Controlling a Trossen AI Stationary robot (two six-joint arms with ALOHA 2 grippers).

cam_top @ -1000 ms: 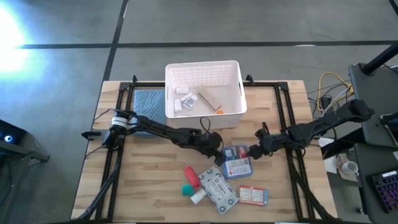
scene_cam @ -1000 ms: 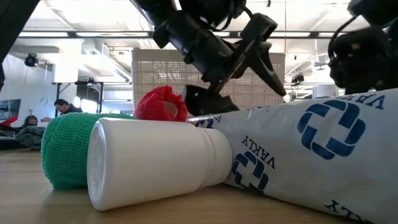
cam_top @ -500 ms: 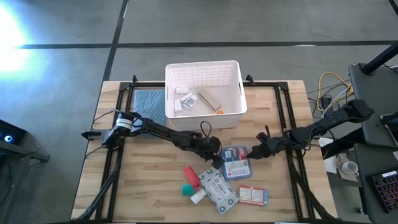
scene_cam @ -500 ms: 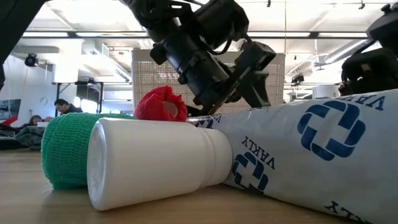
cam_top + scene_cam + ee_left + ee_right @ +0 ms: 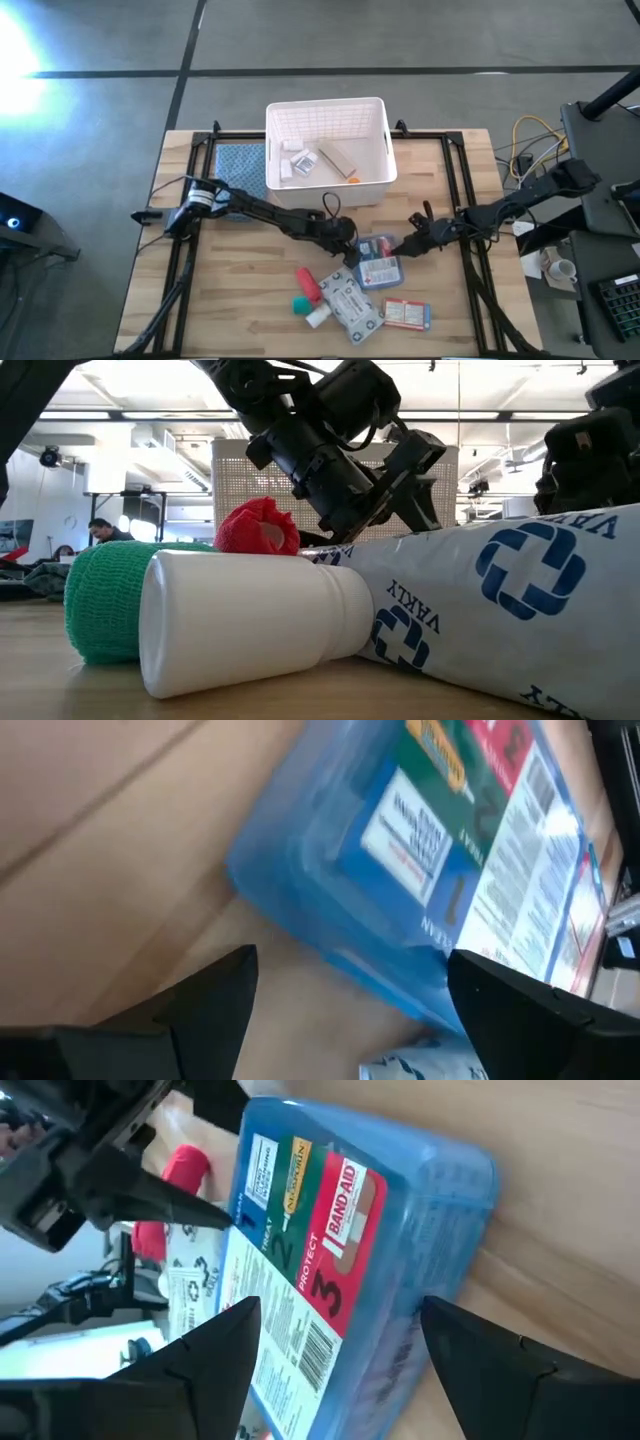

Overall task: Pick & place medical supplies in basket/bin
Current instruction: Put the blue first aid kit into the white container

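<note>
1. The blue first-aid pack [image 5: 378,262] lies flat on the wooden table [image 5: 240,300], near the middle, just in front of the white bin [image 5: 327,150].
2. We think it is light and a bit stiff, like a thin plastic box. Its top looks smooth, so it may slip.
3. We think the best place to grab it is across its short sides, one finger on each edge.
4. The left gripper [image 5: 350,250] is at the pack's left edge. Its fingers are apart, with one corner of the pack between them in its wrist view. They do not squeeze it yet.
5. The right gripper [image 5: 407,246] is at the pack's right edge. Its fingers are apart too, with the pack's end between them.
6. Both arms reach in low over the table, the left arm from the left side and the right arm from the right side, so the grippers face each other.
7. Nearer to us lie more supplies: a red roll [image 5: 309,283], a green roll [image 5: 301,304], a white pill bottle [image 5: 318,316], a grey-white packet [image 5: 351,300] and a white-red box [image 5: 405,313].
8. The bin already holds a few small things.
9. A blue patterned cloth [image 5: 240,168] lies left of the bin.
</note>
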